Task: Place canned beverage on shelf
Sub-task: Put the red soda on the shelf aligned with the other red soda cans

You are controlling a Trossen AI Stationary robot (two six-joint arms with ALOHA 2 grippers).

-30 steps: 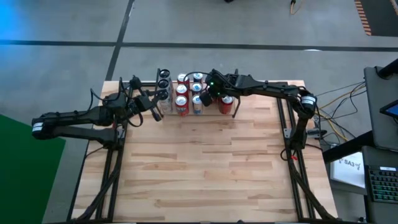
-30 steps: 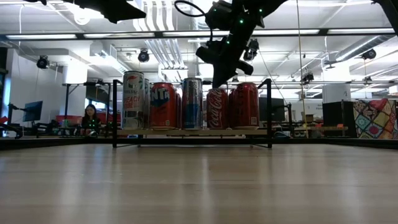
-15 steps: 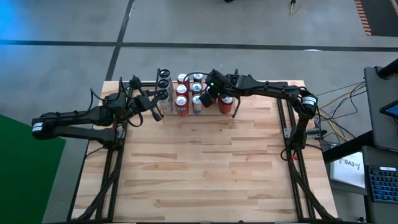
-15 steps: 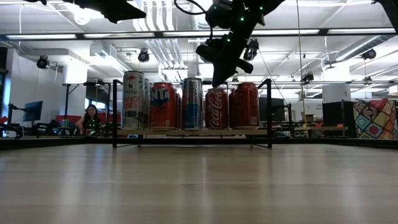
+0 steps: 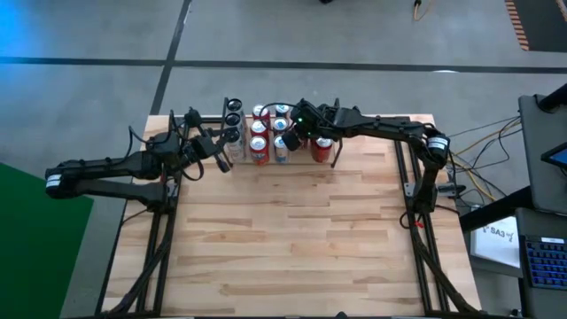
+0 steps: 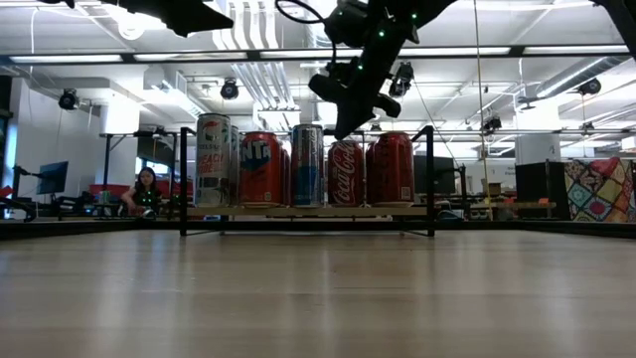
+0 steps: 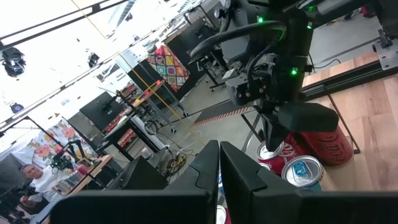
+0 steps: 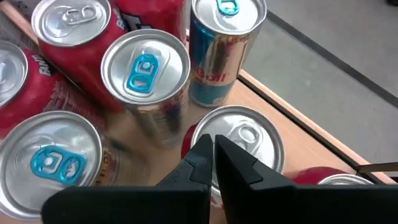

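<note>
The shelf (image 6: 306,212) is a narrow rack of thin black rods with an upright loop at each end and a light wooden floor, standing at the far edge of the table (image 5: 292,239) and crowded with cans. In the low view the front row reads, from one end to the other, a tall pale can (image 6: 213,159) with small red lettering too fine to read, a red can (image 6: 259,168) with large white letters that cannot be made out in full, a slim blue-and-silver can (image 6: 307,164), a red Coca-Cola can (image 6: 346,173) and a plain-looking red can (image 6: 393,167). The right gripper (image 6: 345,129) hangs just above the Coca-Cola can, fingers pressed together with nothing between them; in its wrist view the silver top (image 8: 249,138) of that can lies directly under the fingertips. Just beyond the fingers stands a Red Bull can (image 8: 224,46) with a blue tab, and beside them a silver-topped can (image 8: 145,65), also with a blue tab. The left gripper (image 5: 227,163) waits just beside the shelf's end, fingers likewise closed and holding nothing.
</note>
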